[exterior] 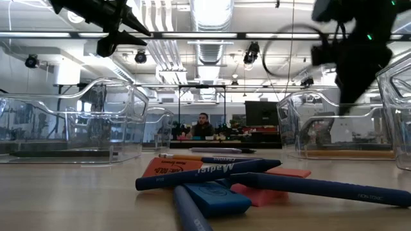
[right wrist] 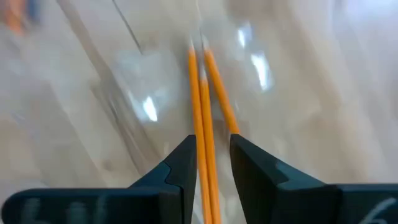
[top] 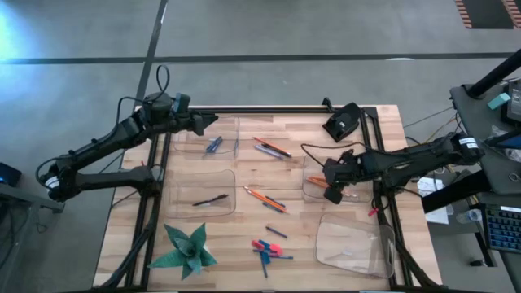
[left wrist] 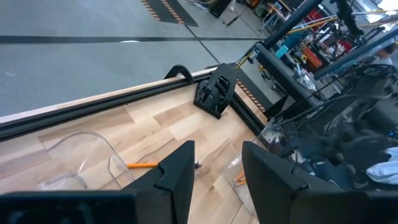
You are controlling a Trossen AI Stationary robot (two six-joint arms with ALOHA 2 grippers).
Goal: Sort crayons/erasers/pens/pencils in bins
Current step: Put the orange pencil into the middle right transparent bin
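We log the right gripper, jaws parted around orange pencils running lengthwise toward frame top; left gripper open.

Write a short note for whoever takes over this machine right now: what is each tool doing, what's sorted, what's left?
Left tool: open, holding nothing, above the clear plastic bin at the high view's top left, which holds blue pens.
Right tool: open over the right clear bin; long orange pencils lie inside.
Done: black pen binned too.
Left: loose orange pencils, chunky pink-red and blue erasers, blue sticks on the wooden table.
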